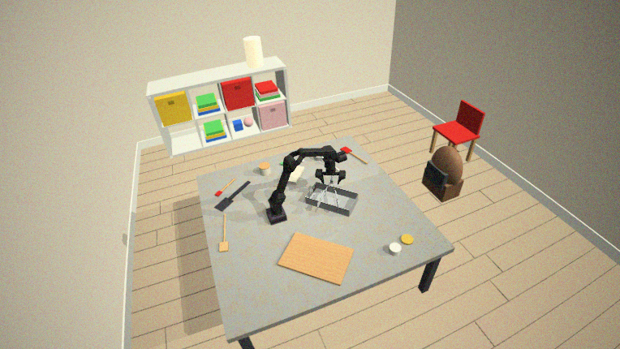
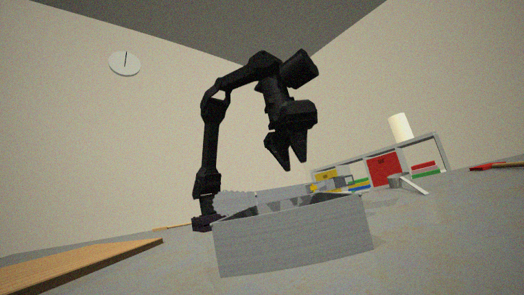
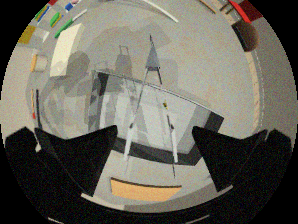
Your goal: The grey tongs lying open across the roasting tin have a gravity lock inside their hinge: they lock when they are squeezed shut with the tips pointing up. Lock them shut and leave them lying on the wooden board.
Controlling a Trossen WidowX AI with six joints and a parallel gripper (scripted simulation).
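Note:
The grey tongs (image 1: 322, 198) (image 2: 234, 202) (image 3: 153, 61) lie spread open across the roasting tin (image 1: 327, 210) (image 2: 293, 234) (image 3: 215, 124). In the wrist view their hinge end sticks out past the tin's far rim, and the two arms run down over the tin toward its near rim. My gripper (image 1: 330, 181) (image 2: 295, 165) (image 3: 156, 130) is open and empty, pointing down above the tin and tongs, touching neither. In the wrist view the two arms show between my fingertips. The wooden board (image 1: 316, 257) (image 2: 84, 256) (image 3: 145, 191) lies flat with nothing on it.
A cream block (image 1: 296, 174) (image 3: 67, 50) and an orange-lidded jar (image 1: 264, 169) stand behind the arm. A dark spatula (image 1: 226, 203) lies left of the base. A white cup (image 1: 394, 248) and yellow disc (image 1: 406, 239) are at the front right. A small metal cup (image 2: 394, 181) stands behind the tin.

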